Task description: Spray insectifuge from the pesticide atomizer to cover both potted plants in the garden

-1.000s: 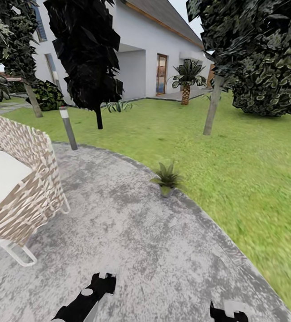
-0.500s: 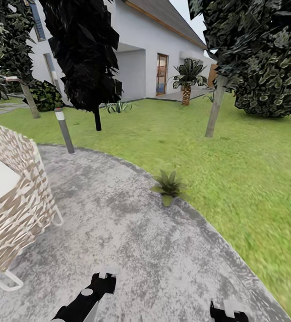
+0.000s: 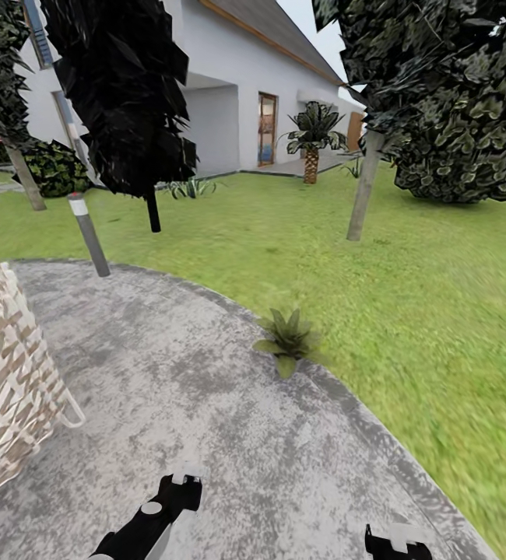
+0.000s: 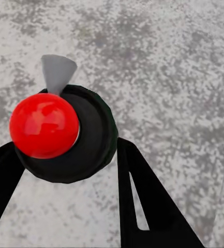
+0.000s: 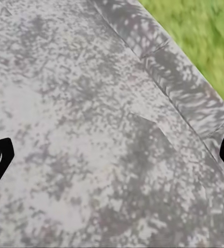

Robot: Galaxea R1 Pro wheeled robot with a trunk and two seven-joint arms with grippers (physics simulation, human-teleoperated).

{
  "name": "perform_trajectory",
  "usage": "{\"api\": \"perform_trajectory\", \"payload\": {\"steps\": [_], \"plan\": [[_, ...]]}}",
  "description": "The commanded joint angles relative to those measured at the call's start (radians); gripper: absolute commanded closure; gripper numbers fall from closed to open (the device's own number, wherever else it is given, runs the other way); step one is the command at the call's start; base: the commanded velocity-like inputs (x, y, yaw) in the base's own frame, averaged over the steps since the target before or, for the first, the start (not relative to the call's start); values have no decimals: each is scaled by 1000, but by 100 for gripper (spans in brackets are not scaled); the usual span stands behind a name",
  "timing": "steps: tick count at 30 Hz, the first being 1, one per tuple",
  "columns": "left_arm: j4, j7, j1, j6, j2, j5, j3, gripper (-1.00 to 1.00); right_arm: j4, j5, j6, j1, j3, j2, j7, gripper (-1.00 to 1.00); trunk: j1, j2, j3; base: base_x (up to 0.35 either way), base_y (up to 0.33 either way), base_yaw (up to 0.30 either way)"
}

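1. a potted plant (image 3: 286,340), a low rosette of pointed green leaves, stood at the curved edge of the patio (image 3: 206,404), just where the grey mottled concrete met the lawn (image 3: 409,280); its pot could hardly be made out.
2. the left gripper (image 4: 65,155) was closed on the spray bottle (image 4: 65,129), seen from above in the left wrist view as a dark round body with a red cap and a pale grey nozzle; one black finger (image 4: 148,201) lay against the bottle's side and the other showed at the picture's edge.
3. in the head view, the left gripper (image 3: 177,488) hung low over the bare patio, well apart from the potted plant.
4. the right gripper (image 5: 112,155) had its fingers spread wide with nothing between them; the tips showed at opposite edges of the right wrist view, above patio concrete and a strip of lawn.
5. in the head view, the right gripper (image 3: 397,542) sat at the bottom edge, near the patio's border.
6. a wicker seat (image 3: 8,389) stood on the patio at the robot's left.
7. a grey lamp post (image 3: 88,232) rose at the patio's far edge.
8. beyond the lawn stood dark trees (image 3: 121,93), a palm (image 3: 311,140) and a white house (image 3: 237,85).
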Motion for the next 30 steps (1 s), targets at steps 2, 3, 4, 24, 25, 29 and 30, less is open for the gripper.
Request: {"api": "perform_trajectory", "payload": {"steps": [2, 3, 4, 24, 25, 29, 30], "plan": [[0, -1, 0, -3, 0, -9, 0, 100, 0, 11, -2, -1, -6, 1, -5, -100, 0, 0, -1, 297, 208, -198], [0, -1, 0, -3, 0, -9, 0, 100, 0, 11, -2, -1, -6, 1, -5, -100, 0, 0, -1, 288, 225, -96], [0, -1, 0, -3, 0, -9, 0, 100, 0, 11, -2, -1, -6, 2, -5, -100, 0, 0, -1, 284, 232, -49], [-1, -1, 0, -3, 0, -9, 0, 100, 1, 11, -2, -1, -6, 2, -5, -100, 0, 0, -1, 315, 105, -171], [-2, -1, 0, -3, 1, -9, 0, 100, 0, 11, -2, -1, -6, 2, -5, -100, 0, 0, -1, 285, 224, -261], [-2, -1, 0, -3, 0, -9, 0, 100, 1, 11, -2, -1, -6, 2, -5, -100, 0, 0, -1, 282, 232, -261], [-2, -1, 0, -3, 1, -9, 0, 100, 1, 11, -2, -1, -6, 2, -5, -100, 0, 0, -1, 280, 221, -261]]}}
